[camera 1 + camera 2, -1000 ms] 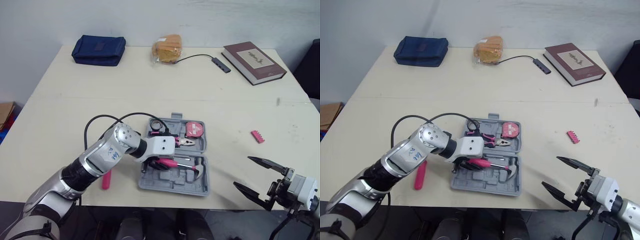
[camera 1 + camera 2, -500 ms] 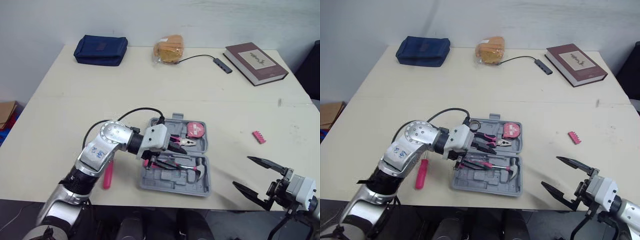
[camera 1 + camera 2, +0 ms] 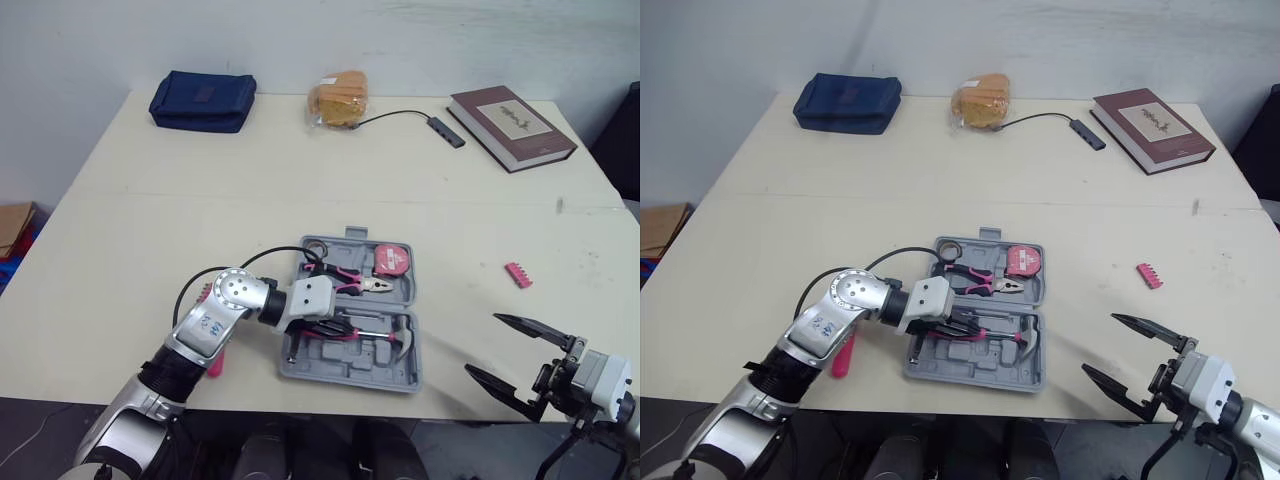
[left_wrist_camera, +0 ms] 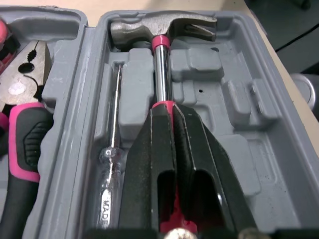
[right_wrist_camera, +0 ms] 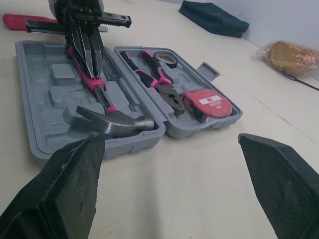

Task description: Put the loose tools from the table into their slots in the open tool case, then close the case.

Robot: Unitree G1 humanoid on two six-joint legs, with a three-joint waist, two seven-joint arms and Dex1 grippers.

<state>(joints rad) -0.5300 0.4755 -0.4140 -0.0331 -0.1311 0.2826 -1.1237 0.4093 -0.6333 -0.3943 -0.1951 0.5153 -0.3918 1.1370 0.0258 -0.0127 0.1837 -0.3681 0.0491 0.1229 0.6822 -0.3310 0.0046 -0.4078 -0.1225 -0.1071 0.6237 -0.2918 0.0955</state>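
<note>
Seating the hammer (image 4: pixel 160 69): left jaws are shut, empty, over its handle inside the case (image 3: pixel 400 372), lower centre. Right jaws gape empty, lower right. Next, likely: open, then fetch the screwdriver (image 3: pixel 840 357) on the bench (image 3: pixel 150 220), left of the case.

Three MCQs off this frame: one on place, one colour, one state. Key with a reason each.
1. Relative to the tool case, the small pink strip lies: A) inside it B) on the table to its right C) on the book
2. The pouch at the table's far left is: A) navy blue B) red C) green
3. The left claw is: A) open above the table B) gripping the pouch C) shut above the hammer in the case
Key: 1B, it sits on bare tabletop apart from the case; 2A, dark blue fabric; 3C, it is closed and empty over the hammer's pink grip.
</note>
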